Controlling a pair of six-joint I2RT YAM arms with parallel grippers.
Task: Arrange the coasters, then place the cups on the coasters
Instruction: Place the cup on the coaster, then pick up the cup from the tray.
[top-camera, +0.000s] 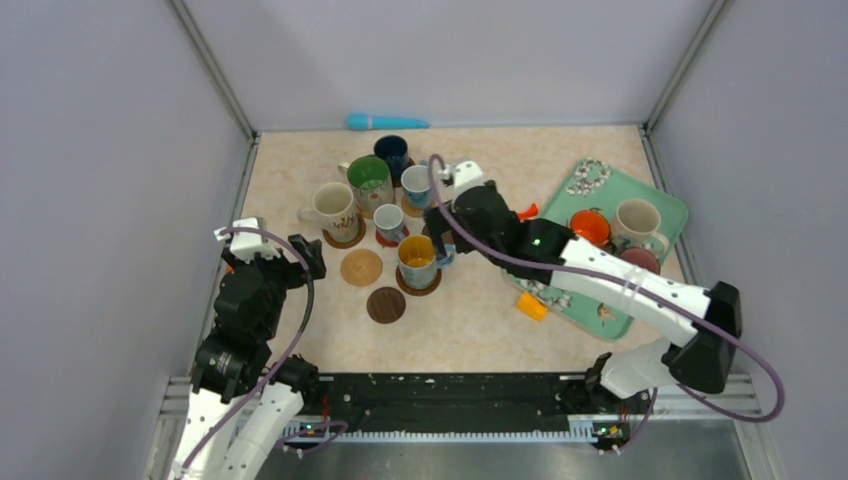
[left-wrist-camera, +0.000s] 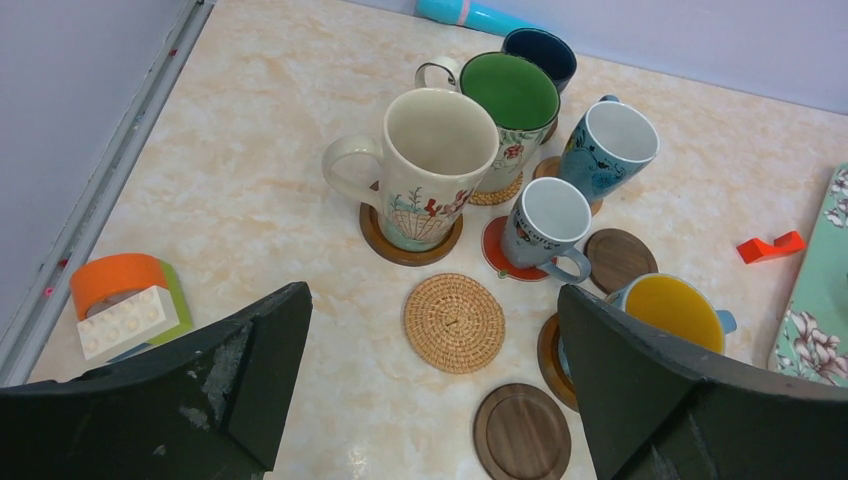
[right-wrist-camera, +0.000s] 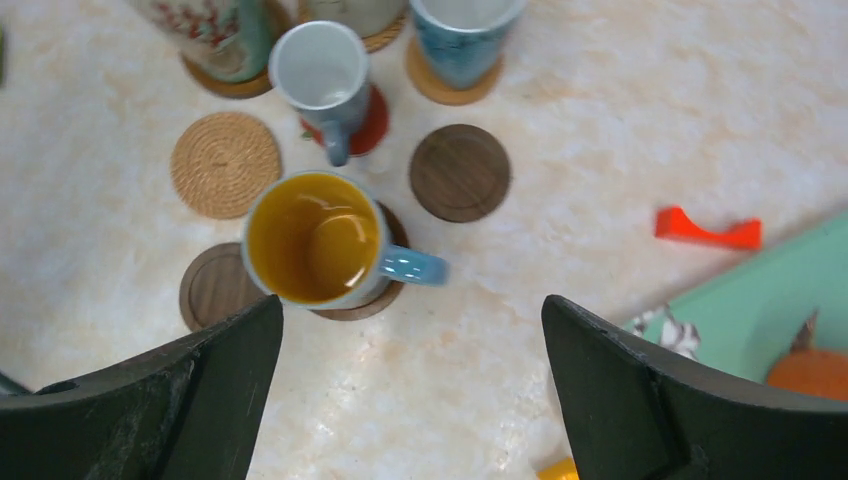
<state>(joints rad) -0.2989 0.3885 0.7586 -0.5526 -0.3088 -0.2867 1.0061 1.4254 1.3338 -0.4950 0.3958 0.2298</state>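
My right gripper (right-wrist-camera: 412, 305) hangs over the yellow-lined mug (right-wrist-camera: 312, 238), fingers spread wide and clamped on nothing. The mug stands by itself on a dark coaster (right-wrist-camera: 350, 311), handle pointing toward the teal tray (right-wrist-camera: 790, 290). I read this placement as finished.

Behind it the small white mug (right-wrist-camera: 320, 68) sits on the red coaster (right-wrist-camera: 372, 125). The top view shows the green mug (top-camera: 370, 178) and three others on discs farther back. My left gripper (left-wrist-camera: 432, 295) is spread wide too and empty, hovering at the left of the cluster.

Free spots: the woven coaster (right-wrist-camera: 225, 163), the walnut coaster (right-wrist-camera: 460, 172) beyond the mug's handle, and another dark disc (right-wrist-camera: 212, 285) just beside the mug on its other side.

Three cups wait on the tray: the orange cup (top-camera: 590, 226), the cream cup (top-camera: 637, 220) and a pinkish cup (top-camera: 640, 258).

Next, as I judge it: lift clear without clipping the handle, swing right to the tray, take one cup and carry it to the walnut coaster. It's tight among the neighbours there, so a straight descent looks wise.
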